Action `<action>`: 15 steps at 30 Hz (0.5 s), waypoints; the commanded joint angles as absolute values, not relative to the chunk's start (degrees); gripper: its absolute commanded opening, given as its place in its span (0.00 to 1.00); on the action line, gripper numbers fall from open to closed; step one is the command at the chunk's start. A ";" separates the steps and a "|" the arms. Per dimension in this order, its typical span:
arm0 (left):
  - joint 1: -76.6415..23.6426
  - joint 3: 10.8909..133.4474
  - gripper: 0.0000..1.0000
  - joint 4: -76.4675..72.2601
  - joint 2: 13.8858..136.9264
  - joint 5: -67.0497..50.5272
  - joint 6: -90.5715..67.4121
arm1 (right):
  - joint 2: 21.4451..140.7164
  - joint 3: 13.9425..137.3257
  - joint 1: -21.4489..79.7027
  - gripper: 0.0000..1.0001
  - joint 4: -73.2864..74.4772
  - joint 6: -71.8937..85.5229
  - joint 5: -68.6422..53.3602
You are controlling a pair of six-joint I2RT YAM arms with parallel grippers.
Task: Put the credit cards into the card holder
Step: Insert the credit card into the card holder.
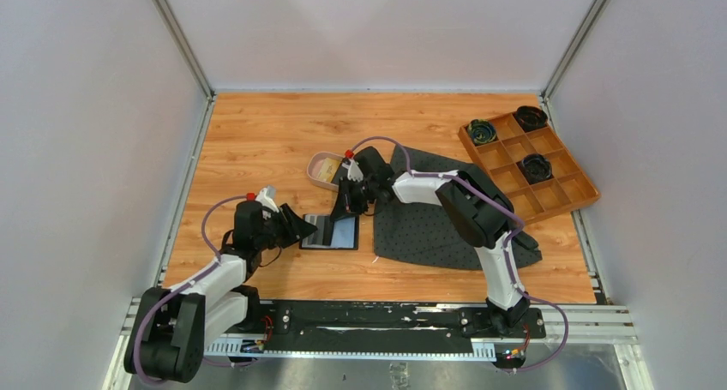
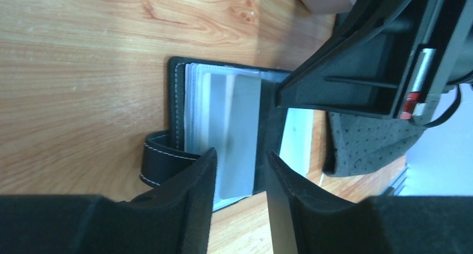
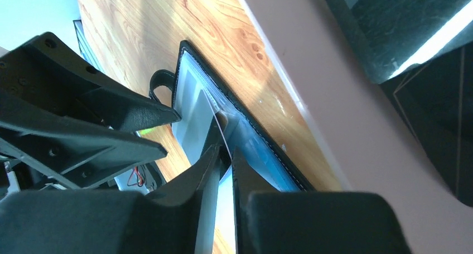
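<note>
The black card holder lies open on the wood, snap tab toward the left arm. Its clear sleeves show a grey credit card inside. My left gripper hovers at the holder's near edge, open, with nothing between its fingers. My right gripper points down over the holder's other half, jaws a narrow gap apart. A thin pale card edge runs from that gap into the holder, lying against one finger. Gold-yellow credit cards rest in the pink tray.
The pink tray sits just behind the holder, close to the right wrist. A dark grey cloth lies under the right arm. An orange-brown compartmented box with black items stands at the back right.
</note>
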State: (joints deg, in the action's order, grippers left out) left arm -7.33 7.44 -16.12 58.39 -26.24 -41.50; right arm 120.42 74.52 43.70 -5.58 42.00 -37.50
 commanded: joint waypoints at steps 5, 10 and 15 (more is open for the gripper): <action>-7.65 13.39 0.56 -4.99 50.54 -27.16 -39.44 | 121.90 76.92 44.89 0.28 -3.11 36.77 -39.30; -8.60 18.88 0.66 9.37 42.90 -20.66 -33.48 | 121.76 78.57 44.83 0.42 -0.86 33.62 -40.33; -14.74 22.39 0.71 17.23 40.81 -10.12 -30.80 | 120.59 79.81 44.99 0.48 2.89 29.21 -40.05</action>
